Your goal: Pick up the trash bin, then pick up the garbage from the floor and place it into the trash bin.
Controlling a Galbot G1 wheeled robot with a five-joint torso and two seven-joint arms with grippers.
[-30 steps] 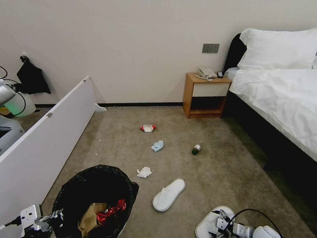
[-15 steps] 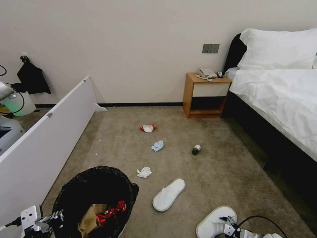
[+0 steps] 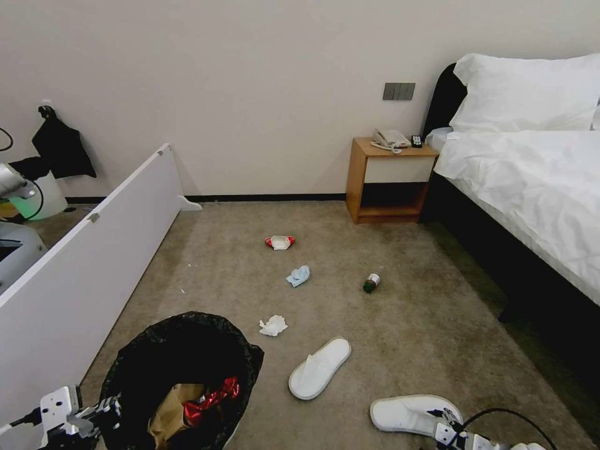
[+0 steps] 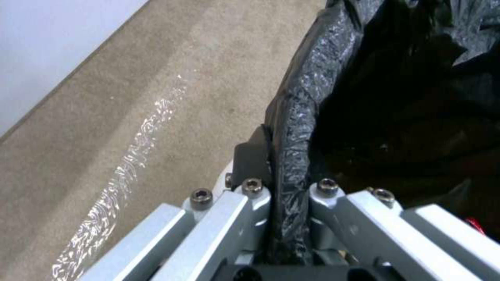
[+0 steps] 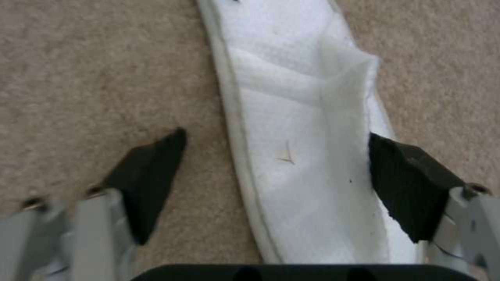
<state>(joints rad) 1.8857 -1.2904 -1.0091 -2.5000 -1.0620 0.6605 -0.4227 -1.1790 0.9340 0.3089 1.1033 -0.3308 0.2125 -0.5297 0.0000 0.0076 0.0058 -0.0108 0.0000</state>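
The right gripper [image 5: 276, 175] is spread wide over a white slipper [image 5: 307, 164]; one dark pad [image 5: 151, 175] is on the carpet beside it, the other pad [image 5: 406, 183] is at its far edge, and nothing is gripped yet. In the head view this gripper [image 3: 451, 424] is low at the near right, at the end of that slipper [image 3: 412, 412].

The left gripper [image 4: 289, 203] is clamped on the rim of the bin [image 4: 297, 109], with the black bag pinched between its fingers. In the head view it [image 3: 94, 415] is at the near left and holds the bin [image 3: 187, 350] beside a white panel [image 3: 94, 262].

I judge the task is partly done. The bin is in hand, and a brown carton [image 3: 172, 406] and a red wrapper [image 3: 212, 394] already lie inside. On the floor [image 3: 406, 325] remain the two slippers, the second [image 3: 319, 369] near the bin, then a tissue [image 3: 273, 325], a blue wad [image 3: 299, 275], a green bottle [image 3: 371, 283] and a red-white packet [image 3: 279, 242] farther toward the wall. So most pieces are still left to collect.
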